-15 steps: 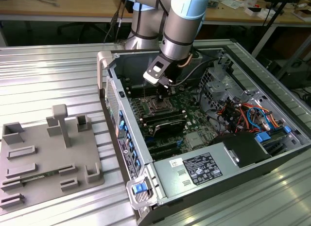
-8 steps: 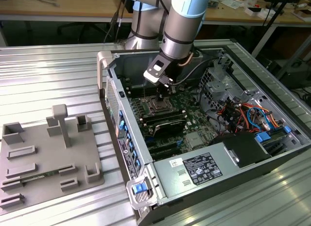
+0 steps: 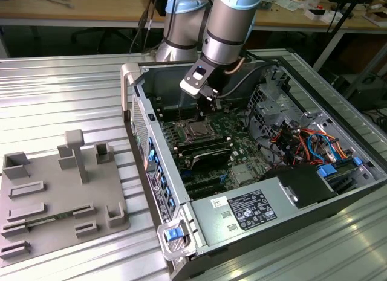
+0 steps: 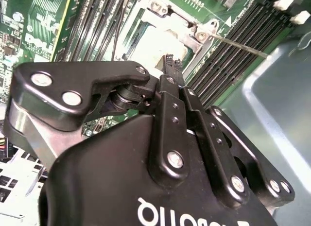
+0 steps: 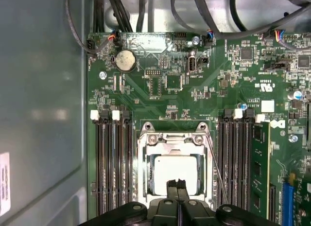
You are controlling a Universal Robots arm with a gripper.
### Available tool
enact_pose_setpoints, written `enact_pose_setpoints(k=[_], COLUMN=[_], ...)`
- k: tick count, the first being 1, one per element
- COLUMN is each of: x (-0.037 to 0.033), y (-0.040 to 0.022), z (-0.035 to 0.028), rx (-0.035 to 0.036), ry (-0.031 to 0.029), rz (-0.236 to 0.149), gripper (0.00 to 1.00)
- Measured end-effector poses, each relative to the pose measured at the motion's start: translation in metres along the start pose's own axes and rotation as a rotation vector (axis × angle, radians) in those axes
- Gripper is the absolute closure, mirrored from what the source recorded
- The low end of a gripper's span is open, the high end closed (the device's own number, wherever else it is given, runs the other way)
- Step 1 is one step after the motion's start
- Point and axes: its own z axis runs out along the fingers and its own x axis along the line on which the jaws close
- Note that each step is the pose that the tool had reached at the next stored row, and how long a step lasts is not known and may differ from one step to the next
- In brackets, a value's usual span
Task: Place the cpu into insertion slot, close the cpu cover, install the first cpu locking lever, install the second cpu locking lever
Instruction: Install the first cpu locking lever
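The cpu (image 5: pixel 175 173) sits in the slot (image 3: pixel 187 133), silver top up, near the centre of the exterior view inside the open case (image 3: pixel 140 112). The cover (image 5: pixel 145 167) appears to lie flat around it, the chip showing through the cut-out. The gripper (image 5: pixel 177 184) hangs directly over the socket edge in both wrist views (image 4: pixel 170 60), and just above the board (image 5: pixel 146 95) in the exterior view. Its fingers are pressed together with nothing between them. Whether the tips touch the cover cannot be told. One lever (image 5: pixel 215 165), a thin metal rod, runs along the side of the socket next to a bank of memory slots (image 5: pixel 238 163). In the second wrist view it stands out from its hinge at an angle and looks unlatched. A second lever cannot be made out. Judgement: placement is done, the cover is down or nearly so, and the work stands at the first locking lever. That step calls for the closed tips to bear on the rod, press it down and tuck it under its catch, clear of the memory slots. A grey fixture (image 3: pixel 60 196) lies on the table (image 3: pixel 60 93) at the exterior view's left, well apart from the case
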Motion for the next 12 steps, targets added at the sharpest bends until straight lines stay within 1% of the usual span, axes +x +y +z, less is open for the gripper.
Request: enact_pose_setpoints(k=[2, 3, 4, 6, 7, 8, 9, 10, 12], x=[0.0000, 0.0000, -0.0001, -0.0003, -0.0005, -0.0006, -0.0007, -0.0007, -0.0007], y=[-0.0043, -0.0051, -0.0053, -0.0054, -0.0055, -0.0058, -0.0063, -0.0062, -0.0062], z=[-0.0001, -0.0007, -0.0030, -0.0095, -0.0165, -0.0202, -0.0222, -0.0224, -0.0224], rx=[0.0000, 0.0001, 0.0000, 0.0000, 0.0000, 0.0000, -0.0001, -0.0009, -0.0035], ry=[0.0000, -0.0003, -0.0002, -0.0002, -0.0003, -0.0004, -0.0005, -0.0006, -0.0018], rz=[0.000, 0.000, -0.001, -0.001, -0.001, -0.002, -0.004, -0.021, -0.100], gripper=[0.89, 0.89, 0.89, 0.89, 0.89, 0.89, 0.89, 0.89, 0.89])
